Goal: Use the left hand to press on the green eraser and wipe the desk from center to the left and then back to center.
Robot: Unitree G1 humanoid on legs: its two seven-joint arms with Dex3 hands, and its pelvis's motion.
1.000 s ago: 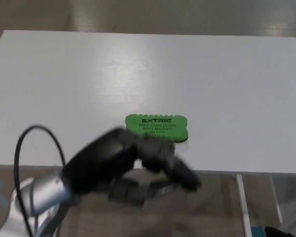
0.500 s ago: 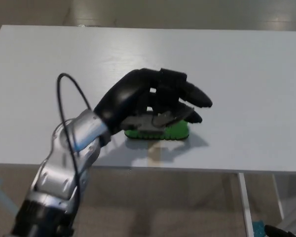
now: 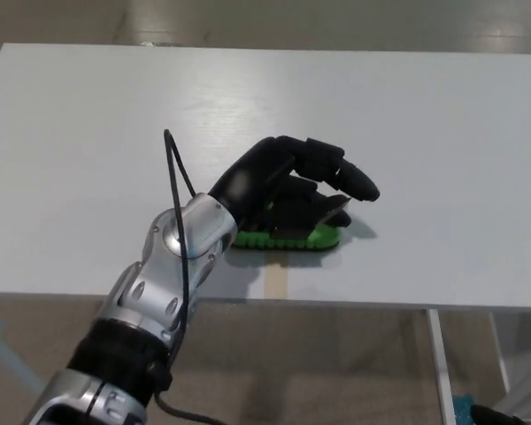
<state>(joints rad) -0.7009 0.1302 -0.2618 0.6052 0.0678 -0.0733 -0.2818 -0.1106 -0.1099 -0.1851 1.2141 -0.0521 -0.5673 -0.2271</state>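
Green eraser [image 3: 288,236] lies near the front edge of the white table [image 3: 425,133], long axis running left–right, and in the head view the left hand [image 3: 288,181] sits directly over it — fingers together, palm pressing down — so the wipe goes toward the table's left.

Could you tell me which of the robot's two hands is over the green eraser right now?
The left hand, coming in from the picture's left, covers the green eraser on the white desk; the right hand is barely in view.
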